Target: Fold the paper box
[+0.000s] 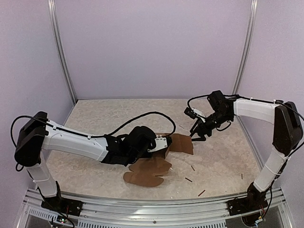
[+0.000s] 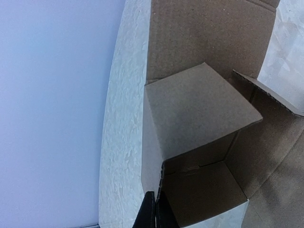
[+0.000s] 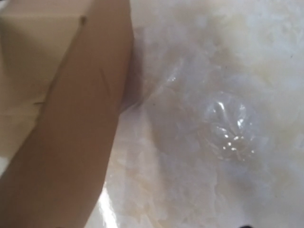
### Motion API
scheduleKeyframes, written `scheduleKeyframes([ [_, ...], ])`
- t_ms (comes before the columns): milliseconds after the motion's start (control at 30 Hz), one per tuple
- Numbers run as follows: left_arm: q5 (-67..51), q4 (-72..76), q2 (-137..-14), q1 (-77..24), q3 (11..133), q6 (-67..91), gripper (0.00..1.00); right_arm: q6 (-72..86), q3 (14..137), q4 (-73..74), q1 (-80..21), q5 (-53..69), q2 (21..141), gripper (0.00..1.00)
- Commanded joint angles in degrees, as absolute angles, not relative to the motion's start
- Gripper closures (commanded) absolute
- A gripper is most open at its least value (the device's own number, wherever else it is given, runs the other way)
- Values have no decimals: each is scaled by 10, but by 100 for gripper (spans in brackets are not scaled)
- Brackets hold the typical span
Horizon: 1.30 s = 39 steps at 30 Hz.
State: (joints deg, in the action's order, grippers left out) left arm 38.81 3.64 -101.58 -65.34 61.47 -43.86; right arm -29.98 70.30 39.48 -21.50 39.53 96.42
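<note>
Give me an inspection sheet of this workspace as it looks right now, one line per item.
Surface: table, pale and textured.
Job's things: paper box, brown, partly folded, some flaps lying flat, walls raised.
Clutter: small dark sticks scattered right of the box.
Grippers: left gripper shut on a box wall; right gripper open by the box's right flap, holding nothing.
Cables: black cable loops above the left arm; second cable at the right wrist.
Surroundings: lilac walls, metal posts, rail at near edge.

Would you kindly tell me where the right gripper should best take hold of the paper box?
Probably the outer edge of the flap, approached from the right: it juts toward the open right gripper, while the left gripper holds a wall of the paper box.
</note>
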Motion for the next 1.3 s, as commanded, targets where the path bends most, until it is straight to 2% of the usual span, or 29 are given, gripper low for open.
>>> scheduleKeyframes([
  [0, 383, 8, -1006, -653, 639, -403, 100, -290, 733, 399, -237, 417, 978, 23],
  [267, 373, -59, -1035, -643, 699, -338, 100, -295, 743, 418, -286, 475, 1002, 22],
  [567, 346, -100, -1061, -643, 748, -287, 100, -267, 768, 419, -297, 514, 1026, 22],
  [967, 288, -196, -1074, -638, 830, -164, 100, -184, 784, 347, -332, 441, 1017, 18],
  [1100, 271, -223, -1077, -633, 849, -132, 100, -160, 769, 317, -345, 380, 997, 18],
  [1267, 235, -246, -1080, -621, 860, -84, 100, -131, 743, 281, -352, 342, 964, 13],
])
